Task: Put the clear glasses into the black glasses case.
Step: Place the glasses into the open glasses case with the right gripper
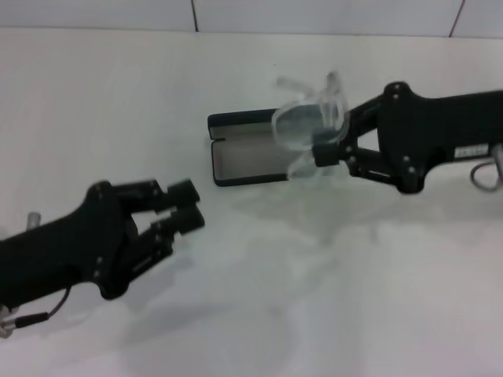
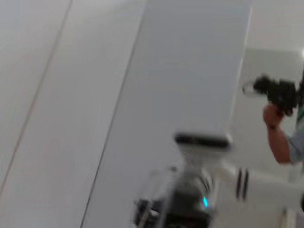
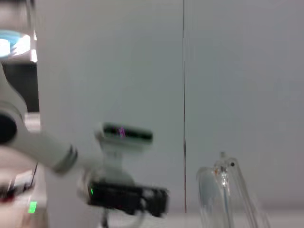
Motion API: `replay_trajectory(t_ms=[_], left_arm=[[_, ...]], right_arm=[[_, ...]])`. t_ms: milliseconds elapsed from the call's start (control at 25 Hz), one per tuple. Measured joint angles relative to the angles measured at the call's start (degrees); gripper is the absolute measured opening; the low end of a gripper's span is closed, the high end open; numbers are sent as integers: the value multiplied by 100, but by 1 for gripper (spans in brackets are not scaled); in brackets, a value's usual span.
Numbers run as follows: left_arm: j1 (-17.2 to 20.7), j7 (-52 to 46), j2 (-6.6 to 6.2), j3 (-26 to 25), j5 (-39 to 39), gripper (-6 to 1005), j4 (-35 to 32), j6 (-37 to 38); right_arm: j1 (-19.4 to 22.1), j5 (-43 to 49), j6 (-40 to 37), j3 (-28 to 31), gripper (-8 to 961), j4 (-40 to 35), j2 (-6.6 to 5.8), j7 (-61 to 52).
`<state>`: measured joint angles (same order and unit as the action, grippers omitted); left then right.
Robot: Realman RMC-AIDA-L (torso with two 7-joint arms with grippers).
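The black glasses case point(image 1: 236, 149) lies open on the white table, its grey lining showing. My right gripper point(image 1: 324, 149) reaches in from the right and is shut on the clear glasses point(image 1: 308, 118), holding them over the case's right end with the clear arms sticking up. The right wrist view shows part of the clear glasses point(image 3: 223, 190) close to the camera. My left gripper point(image 1: 187, 208) is raised over the left of the table, well short of the case, its fingers close together with nothing between them.
The white table point(image 1: 330, 283) spreads out in front of the case. A tiled wall edge point(image 1: 236, 16) runs along the back. The left wrist view shows a person's arm point(image 2: 278, 133) holding a dark device, and the robot's right arm.
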<state>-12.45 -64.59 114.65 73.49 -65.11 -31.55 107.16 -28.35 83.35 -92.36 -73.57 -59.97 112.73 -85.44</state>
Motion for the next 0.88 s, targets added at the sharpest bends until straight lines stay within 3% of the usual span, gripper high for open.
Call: replay_trajectory(t_ms=[160, 280, 440, 600, 680, 880], left_arm=[[30, -1, 3, -7, -316, 259, 4, -70], [-3, -20, 0, -11, -690, 259, -4, -141], [-138, -46, 12, -10, -1286, 259, -12, -330], [-155, -51, 23, -10, -1511, 259, -20, -505], [-142, -50, 31, -10, -1521, 260, -21, -575], [-194, -49, 47, -10, -1532, 260, -21, -658]], right_arm=[[-1031, 2205, -278, 182, 101, -1400, -130, -2401], [-2008, 3417, -776, 189, 101, -1597, -138, -3333], [-3114, 4735, -1110, 184, 101, -1028, -47, -3802], [-3881, 6009, -1027, 101, 101, -312, 253, -3779], [-4134, 6345, -796, -225, 101, 23, 337, -3783], [-4399, 6248, -131, -1027, 101, 634, 346, -3891]])
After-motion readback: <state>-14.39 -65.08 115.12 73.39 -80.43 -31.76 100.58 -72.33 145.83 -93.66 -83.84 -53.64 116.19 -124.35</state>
